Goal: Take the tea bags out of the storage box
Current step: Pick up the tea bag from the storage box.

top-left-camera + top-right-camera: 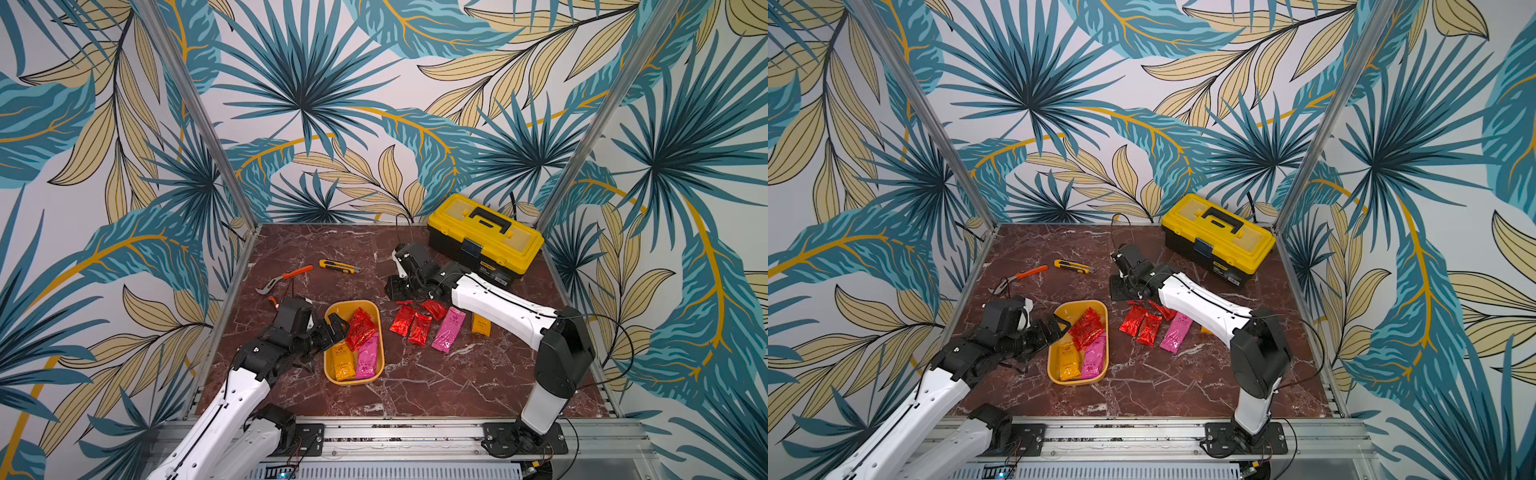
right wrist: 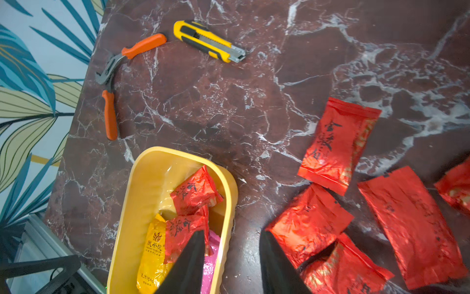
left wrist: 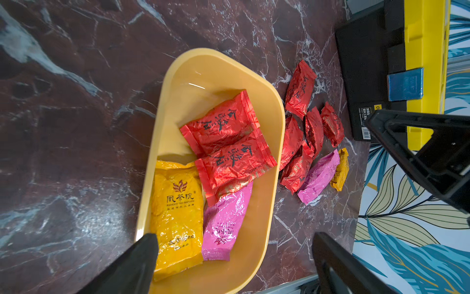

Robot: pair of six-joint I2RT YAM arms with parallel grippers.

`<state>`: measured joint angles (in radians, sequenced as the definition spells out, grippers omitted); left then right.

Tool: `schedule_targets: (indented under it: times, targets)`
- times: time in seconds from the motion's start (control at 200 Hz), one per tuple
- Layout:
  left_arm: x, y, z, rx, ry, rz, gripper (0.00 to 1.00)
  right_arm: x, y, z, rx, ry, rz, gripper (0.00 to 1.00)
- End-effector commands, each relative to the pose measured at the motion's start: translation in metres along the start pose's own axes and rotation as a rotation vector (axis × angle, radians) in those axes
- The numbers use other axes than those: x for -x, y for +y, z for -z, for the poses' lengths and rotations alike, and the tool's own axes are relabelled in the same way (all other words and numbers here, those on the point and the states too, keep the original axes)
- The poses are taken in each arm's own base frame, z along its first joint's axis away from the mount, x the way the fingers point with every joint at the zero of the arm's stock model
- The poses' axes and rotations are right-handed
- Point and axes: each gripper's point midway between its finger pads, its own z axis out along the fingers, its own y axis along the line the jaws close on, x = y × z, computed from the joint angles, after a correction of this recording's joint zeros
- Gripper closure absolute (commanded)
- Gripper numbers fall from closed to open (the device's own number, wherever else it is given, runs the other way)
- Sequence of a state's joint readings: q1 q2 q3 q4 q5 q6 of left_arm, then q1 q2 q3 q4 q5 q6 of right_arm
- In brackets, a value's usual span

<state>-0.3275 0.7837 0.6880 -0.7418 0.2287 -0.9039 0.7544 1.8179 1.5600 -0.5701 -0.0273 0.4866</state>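
on the marble table (image 1: 415, 386), the storage box (image 1: 353, 305) holds four tea bags (image 1: 360, 330): two red, one orange-yellow, one pink. just right of it lie loose sachets (image 1: 419, 328), mostly red. left gripper (image 3: 234, 236) hangs over the box's near-left rim, fingers spread wide, empty. right gripper (image 2: 232, 233) hovers by the loose pile, fingers partly apart, gripping nothing.

Behind right arm (image 1: 1200, 305), orange-yellow tea bag (image 1: 1204, 331) shows only sliver; red tea bag (image 1: 1162, 309) half covered. Lower handle of pliers (image 1: 286, 276) mostly hidden by left arm (image 1: 291, 320). Near end of storage box (image 3: 269, 193) cut off by picture edge in left wrist view — toolbox (image 3: 368, 63) too, only part showing. Print on tea bags (image 1: 419, 328) too small to read in both top views.
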Motion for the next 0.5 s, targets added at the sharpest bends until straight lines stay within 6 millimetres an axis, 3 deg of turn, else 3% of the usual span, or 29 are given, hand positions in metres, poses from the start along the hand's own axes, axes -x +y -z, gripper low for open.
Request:
schedule_targets:
  times: [0.0, 0.496]
  targets:
    - [-0.005, 0.011, -0.001, 0.008, 0.017, 0.006, 0.0, -0.03, 0.003, -0.012, -0.013, 0.143, 0.098, 0.59]
    - [-0.005, 0.032, 0.01, -0.022, 0.005, 0.098, 0.0, -0.058, 0.04, -0.044, -0.032, 0.277, 0.297, 0.56]
